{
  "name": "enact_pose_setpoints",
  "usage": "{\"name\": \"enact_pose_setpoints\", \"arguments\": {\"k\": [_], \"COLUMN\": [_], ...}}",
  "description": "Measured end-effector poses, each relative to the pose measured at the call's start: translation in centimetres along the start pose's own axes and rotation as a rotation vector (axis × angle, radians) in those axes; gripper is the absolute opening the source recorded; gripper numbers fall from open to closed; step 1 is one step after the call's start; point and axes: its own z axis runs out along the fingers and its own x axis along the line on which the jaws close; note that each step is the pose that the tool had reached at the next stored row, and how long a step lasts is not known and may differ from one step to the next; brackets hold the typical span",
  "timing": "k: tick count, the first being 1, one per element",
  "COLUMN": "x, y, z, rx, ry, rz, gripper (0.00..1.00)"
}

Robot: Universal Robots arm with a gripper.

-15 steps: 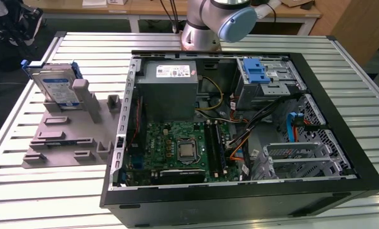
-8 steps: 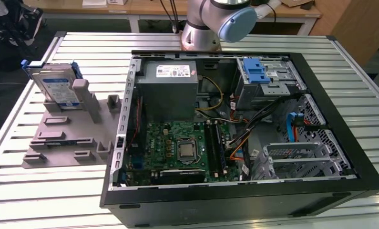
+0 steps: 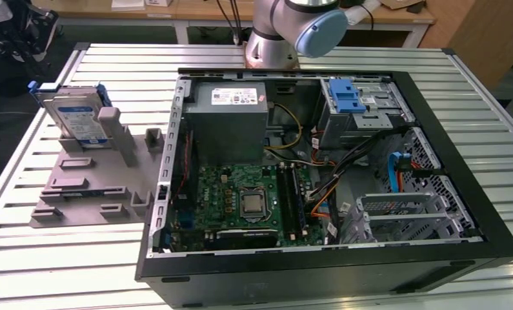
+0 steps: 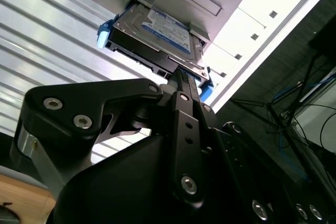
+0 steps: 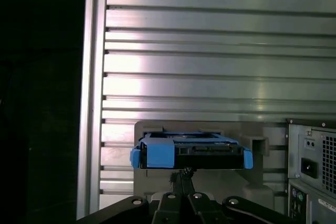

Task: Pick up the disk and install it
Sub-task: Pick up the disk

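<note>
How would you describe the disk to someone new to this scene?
On the exterior view's left of the open computer case lies a grey fixture plate. The disk stands propped at its far end, silver with a blue frame and white-and-blue label, unlike the plain grey blocks nearby.

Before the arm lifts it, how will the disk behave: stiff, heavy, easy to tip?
The disk looks like a metal slab, so probably stiff and heavy for its size. It stands on edge in the grey holder, so a push might tip it.
</note>
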Motion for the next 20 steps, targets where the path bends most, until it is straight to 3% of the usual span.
{"name": "enact_pose_setpoints", "arguments": {"k": [10,20], "x": [0.04,0.04], "y": [0.0,0.0], "z": [0.0,0.0], "rx": [-0.002,-0.0022], "ry": [0.0046,0.0051], "rz": [-0.083,-0.09], "gripper": [0.11,0.11]}}
